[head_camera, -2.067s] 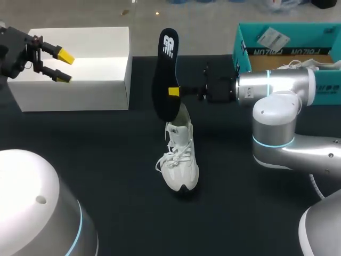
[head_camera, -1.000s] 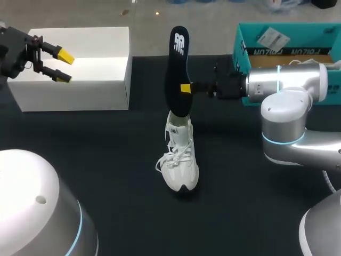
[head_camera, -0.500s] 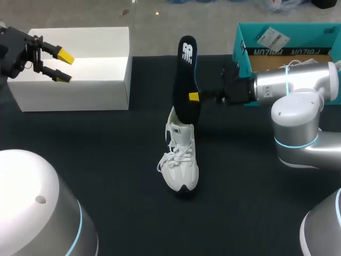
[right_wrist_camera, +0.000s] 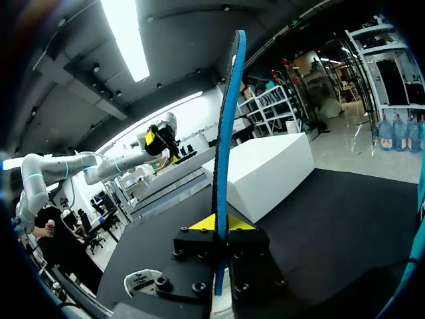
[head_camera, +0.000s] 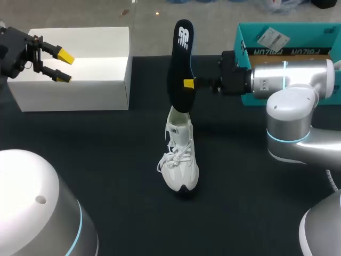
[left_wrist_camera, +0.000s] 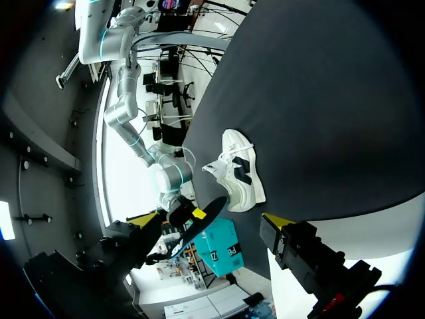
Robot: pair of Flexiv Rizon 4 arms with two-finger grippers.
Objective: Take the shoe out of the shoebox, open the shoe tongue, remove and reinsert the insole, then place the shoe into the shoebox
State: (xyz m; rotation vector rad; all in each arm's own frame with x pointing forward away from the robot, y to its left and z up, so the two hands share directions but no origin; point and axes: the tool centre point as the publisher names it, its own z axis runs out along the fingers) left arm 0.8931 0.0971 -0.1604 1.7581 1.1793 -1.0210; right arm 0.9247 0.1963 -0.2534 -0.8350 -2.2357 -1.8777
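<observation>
A white shoe [head_camera: 181, 154] stands upright on the black table, toe toward the near edge. Just above its heel opening hangs the black insole [head_camera: 178, 69], held on edge and nearly vertical, with my right gripper [head_camera: 188, 84] shut on its lower part. In the right wrist view the insole [right_wrist_camera: 226, 126] rises edge-on from between the closed fingers [right_wrist_camera: 218, 222], with the shoe [right_wrist_camera: 143, 282] beneath. My left gripper [head_camera: 61, 65] hovers open and empty over the white box, far left. In the left wrist view the shoe [left_wrist_camera: 239, 174] and insole [left_wrist_camera: 199, 219] lie far ahead of that gripper [left_wrist_camera: 207, 218].
A teal shoebox [head_camera: 242, 50] stands open at the back right, behind my right arm. A white box [head_camera: 96, 85] sits at the back left. Black table [head_camera: 106, 160] spreads around the shoe.
My right gripper dipped right and down with the insole, then came back up and slightly left. The shoe and my left arm have stayed put.
</observation>
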